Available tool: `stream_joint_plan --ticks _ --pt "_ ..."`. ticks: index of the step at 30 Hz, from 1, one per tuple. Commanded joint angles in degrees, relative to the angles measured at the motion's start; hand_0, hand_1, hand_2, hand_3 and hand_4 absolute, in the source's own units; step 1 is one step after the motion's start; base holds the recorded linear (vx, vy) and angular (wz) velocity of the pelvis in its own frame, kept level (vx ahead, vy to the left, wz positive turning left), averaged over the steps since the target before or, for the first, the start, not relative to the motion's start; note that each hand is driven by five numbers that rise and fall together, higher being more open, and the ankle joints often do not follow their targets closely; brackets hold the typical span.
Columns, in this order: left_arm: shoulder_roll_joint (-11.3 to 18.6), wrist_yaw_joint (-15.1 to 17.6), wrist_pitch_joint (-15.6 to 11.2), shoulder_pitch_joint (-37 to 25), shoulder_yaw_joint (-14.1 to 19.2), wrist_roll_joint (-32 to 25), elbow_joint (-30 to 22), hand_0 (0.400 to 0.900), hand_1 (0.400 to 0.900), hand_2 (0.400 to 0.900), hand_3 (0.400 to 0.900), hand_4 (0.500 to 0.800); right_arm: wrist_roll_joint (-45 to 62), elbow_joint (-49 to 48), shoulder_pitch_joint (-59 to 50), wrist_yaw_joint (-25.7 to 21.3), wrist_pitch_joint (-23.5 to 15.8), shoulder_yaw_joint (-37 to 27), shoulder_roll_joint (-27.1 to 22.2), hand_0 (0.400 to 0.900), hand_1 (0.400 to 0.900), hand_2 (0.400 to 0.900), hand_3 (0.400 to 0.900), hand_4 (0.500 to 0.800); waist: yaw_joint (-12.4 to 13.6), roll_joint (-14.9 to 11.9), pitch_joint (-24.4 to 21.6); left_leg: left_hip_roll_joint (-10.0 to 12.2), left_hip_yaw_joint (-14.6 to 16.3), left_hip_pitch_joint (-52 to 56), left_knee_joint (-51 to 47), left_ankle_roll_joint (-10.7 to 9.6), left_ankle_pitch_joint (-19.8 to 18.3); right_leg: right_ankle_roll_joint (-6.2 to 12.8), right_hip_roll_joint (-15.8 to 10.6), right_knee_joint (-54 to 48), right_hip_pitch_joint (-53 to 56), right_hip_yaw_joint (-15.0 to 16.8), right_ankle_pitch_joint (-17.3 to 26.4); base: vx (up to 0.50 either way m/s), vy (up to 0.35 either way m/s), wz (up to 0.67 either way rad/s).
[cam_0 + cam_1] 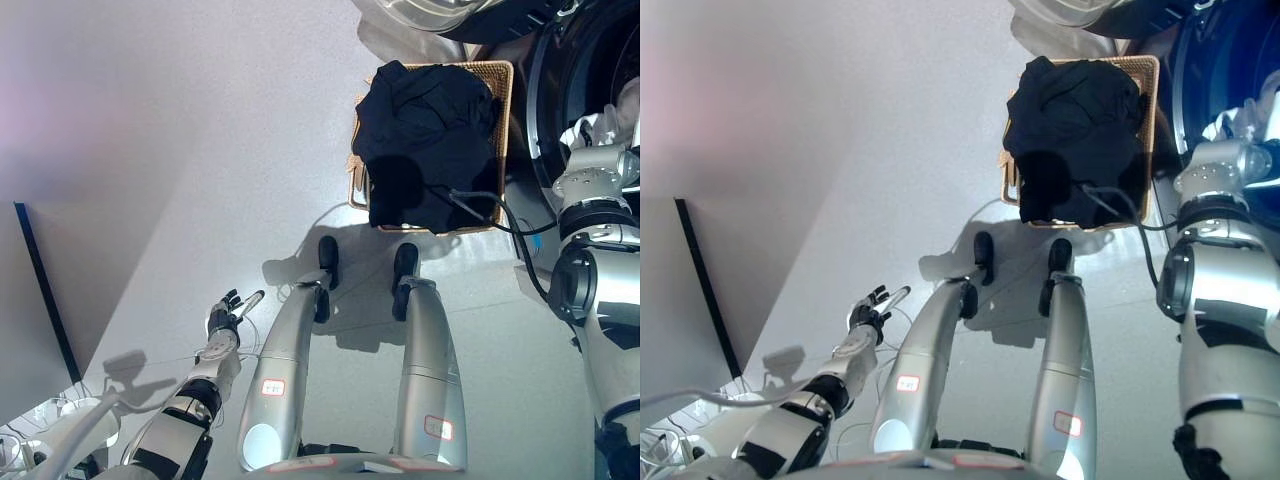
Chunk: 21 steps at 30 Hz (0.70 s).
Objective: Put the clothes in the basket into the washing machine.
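Note:
A wicker basket stands on the floor at the upper middle, heaped with dark clothes that hang over its near edge. The washing machine is right of it, its dark round opening facing the basket. My right arm reaches up into that opening. Its hand is hidden there, beside a bit of pale cloth at the opening's edge. My left hand hangs low at the lower left, far from the basket, with straight fingers and nothing in it.
The machine's open round door with a silver rim shows at the top edge, behind the basket. A pale wall panel with a dark edge stands at the left. Grey floor lies left of the basket.

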Motion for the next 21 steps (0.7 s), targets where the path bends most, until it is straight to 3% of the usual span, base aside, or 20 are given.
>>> stream_joint_plan --ticks 1,7,13,14,17,21 --pt "0.2 2.2 -1.5 4.3 -1.8 -1.3 4.3 0.900 0.900 0.900 0.900 0.800 -2.8 -4.8 -0.2 1.3 -5.9 3.6 -4.7 0.900 0.900 0.900 0.900 0.800 -1.9 2.2 -4.5 -1.4 0.1 0.5 0.7 -1.2 -5.9 3.80 1.0 -1.2 -0.4 1.9 -0.7 0.00 0.000 0.00" --pt "0.0 2.5 -1.5 3.9 -0.6 -1.7 5.1 0.900 0.900 0.900 0.900 0.800 -4.4 -10.4 3.5 3.0 -8.2 4.3 -0.5 0.900 0.900 0.900 0.900 0.800 -2.6 1.5 -4.2 -1.3 -0.2 0.4 0.4 -1.2 -5.4 3.75 1.3 -1.6 -0.4 1.4 -0.2 -0.01 0.004 0.00" --pt "-0.2 2.5 -1.1 3.7 2.5 -1.9 6.6 0.900 0.900 0.900 0.900 0.800 -9.9 -23.0 16.3 5.3 -9.4 5.2 9.7 0.900 0.900 0.900 0.900 0.800 -4.4 -0.2 -2.9 -0.9 -0.4 2.1 -0.9 -1.1 -5.2 3.78 2.1 -3.9 1.7 0.8 0.8 -0.03 0.030 -0.08" --pt "-0.5 2.4 -0.7 3.8 3.8 -1.6 7.4 0.900 0.900 0.900 0.900 0.800 -13.7 -27.8 22.8 6.3 -8.6 6.7 13.7 0.900 0.900 0.900 0.900 0.800 -5.2 -1.1 -2.3 -0.5 -0.5 4.3 -1.9 -1.1 -5.5 3.80 2.6 -5.7 4.2 0.5 1.0 -0.02 0.025 -0.12" --pt "-0.8 2.2 -0.2 4.0 5.4 -1.2 7.9 0.900 0.900 0.900 0.900 0.800 -17.8 -33.3 30.9 6.7 -7.5 7.4 17.9 0.900 0.900 0.900 0.900 0.800 -6.1 -2.2 -2.4 -0.5 -0.8 7.0 -3.4 -1.0 -5.3 3.95 2.9 -8.0 7.2 0.2 1.9 0.01 0.044 -0.12" --pt "-1.5 1.2 0.2 5.5 7.1 0.6 8.3 0.900 0.900 0.900 0.900 0.800 -23.9 -32.7 42.7 8.6 -3.6 8.5 23.0 0.900 0.900 0.900 0.900 0.800 -6.7 -3.8 -2.5 -0.6 -1.7 14.8 -6.9 -0.8 -5.4 4.48 3.1 -13.1 16.1 -1.0 2.8 0.04 0.061 -0.05"
